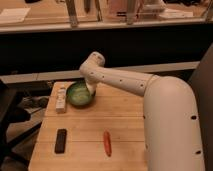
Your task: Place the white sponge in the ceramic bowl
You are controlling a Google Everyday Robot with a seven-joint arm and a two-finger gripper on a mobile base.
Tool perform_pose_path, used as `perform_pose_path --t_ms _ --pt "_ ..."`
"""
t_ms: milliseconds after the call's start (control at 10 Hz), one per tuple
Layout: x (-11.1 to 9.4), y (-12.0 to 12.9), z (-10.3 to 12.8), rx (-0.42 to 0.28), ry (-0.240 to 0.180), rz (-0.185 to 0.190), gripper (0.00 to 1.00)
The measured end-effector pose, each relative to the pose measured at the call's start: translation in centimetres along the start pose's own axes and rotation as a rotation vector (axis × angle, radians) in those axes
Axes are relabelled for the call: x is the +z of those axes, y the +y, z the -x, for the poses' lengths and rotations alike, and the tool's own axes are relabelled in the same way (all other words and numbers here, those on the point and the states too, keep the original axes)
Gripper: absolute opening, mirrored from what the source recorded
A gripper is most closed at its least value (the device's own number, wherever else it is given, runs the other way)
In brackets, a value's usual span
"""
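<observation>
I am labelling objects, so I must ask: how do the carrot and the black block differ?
The carrot is orange and slim; the black block is dark, wider and rectangular. In the view, the carrot lies right of the block. Both lie lengthwise on the table's front part, apart from the gripper, which is at the bowl.

The white arm [120,80] stretches out from the body [172,125], bends at a raised joint, its hand [91,90] seemingly hanging downward.
</observation>
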Motion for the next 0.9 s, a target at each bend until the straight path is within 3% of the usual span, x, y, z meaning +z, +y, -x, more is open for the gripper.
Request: perform_pose_path --t_ms 900 --pt "-0.05 -0.13 -0.34 -0.046 0.009 -0.008 0.09"
